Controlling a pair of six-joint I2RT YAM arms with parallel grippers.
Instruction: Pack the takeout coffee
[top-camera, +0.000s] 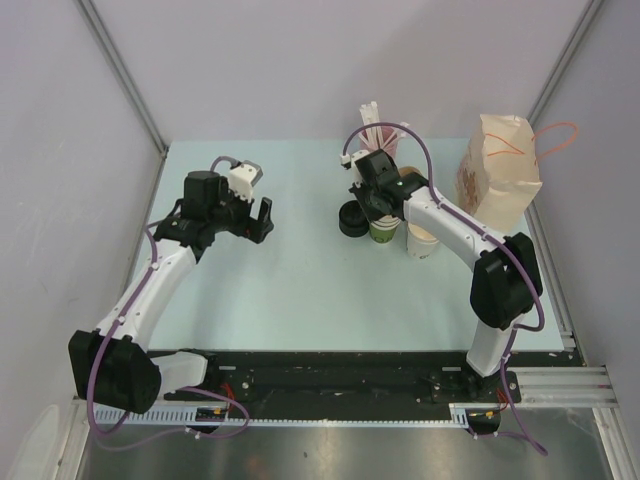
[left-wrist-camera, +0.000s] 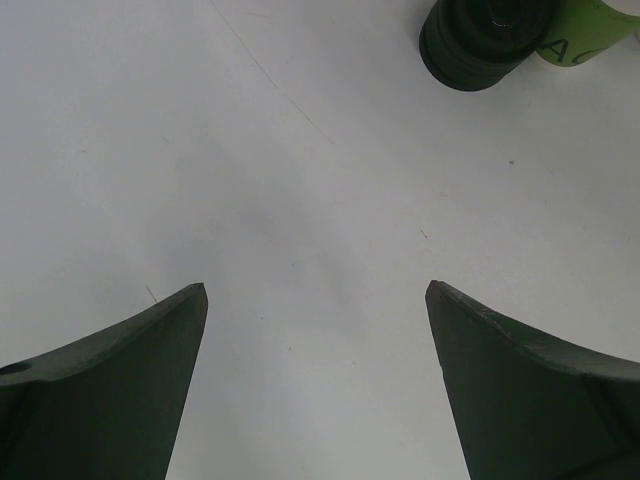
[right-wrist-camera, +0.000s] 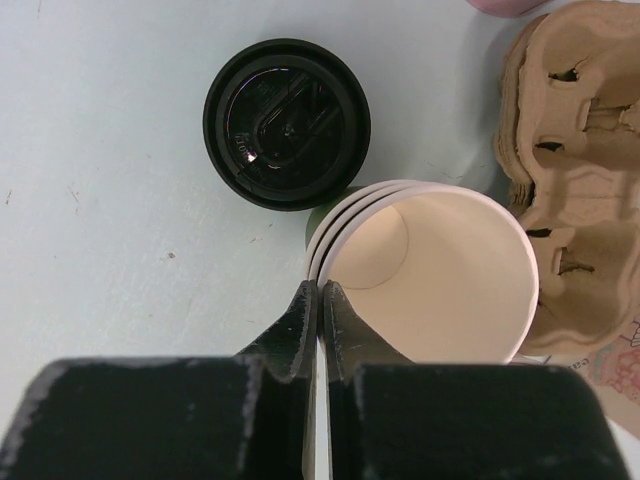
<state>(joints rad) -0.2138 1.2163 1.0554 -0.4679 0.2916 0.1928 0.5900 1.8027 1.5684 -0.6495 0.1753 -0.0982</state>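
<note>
The green cup (top-camera: 383, 232) stands open, without a lid, mid-table. In the right wrist view it (right-wrist-camera: 440, 270) shows several nested white rims. My right gripper (right-wrist-camera: 320, 285) is shut on its near-left rim, one finger inside and one outside; it also shows from above (top-camera: 377, 205). A stack of black lids stands on the table just left of the cup (top-camera: 352, 220). The white cup (top-camera: 421, 244) stands right of the green one, partly under the right arm. My left gripper (left-wrist-camera: 315, 290) is open and empty over bare table (top-camera: 264, 219), with the lids (left-wrist-camera: 480, 40) and green cup (left-wrist-camera: 590, 30) far ahead.
A brown cardboard cup carrier (right-wrist-camera: 575, 150) lies right of the green cup. A pink cup of straws (top-camera: 383, 135) stands behind it. A paper bag with orange handles (top-camera: 497, 170) stands at the back right. The table's edge runs along the walls.
</note>
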